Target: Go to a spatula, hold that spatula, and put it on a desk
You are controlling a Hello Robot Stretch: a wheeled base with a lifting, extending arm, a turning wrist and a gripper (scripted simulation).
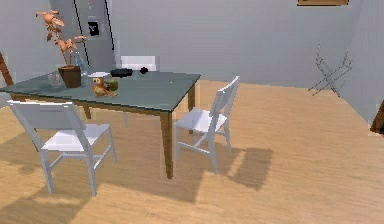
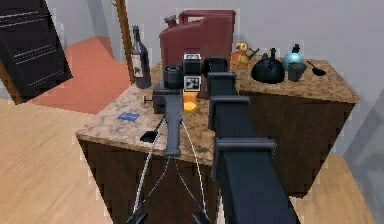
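— Two dark bits could be the spatula. One, a small black piece (image 2: 150,135), lies on the counter (image 2: 300,97) near its front edge, just left of the gripper (image 2: 168,205) body. The other, a thin utensil (image 2: 317,68), lies at the counter's far right, by the kettle (image 2: 266,68).

— Which one is it?

— Can't tell; both are too small. The black piece is much nearer the arm, but I can't read its long axis. The utensil runs on a slant, up-left to down-right in the arm side view, well apart from the gripper.

— Is anything held?

— Can't tell that either. The gripper's far end hangs in front of the counter's dark side, and I can't make it out.

— So what does the next move turn on?

— My guess: if the black piece is the one, a small shift toward the view's left would do. If it's the utensil, the base would have to move toward the view's right and the arm reach farther out.

— And the surface?

— Speckled stone top, crowded: bottle (image 2: 141,55), red can (image 2: 198,35), kettle. A careless sweep could tip the bottle.

— Any desk?

— None that I'd call one. The forward view has a grey-green table (image 1: 150,92) with white chairs (image 1: 70,135) on a wood floor (image 1: 300,160); it might serve.
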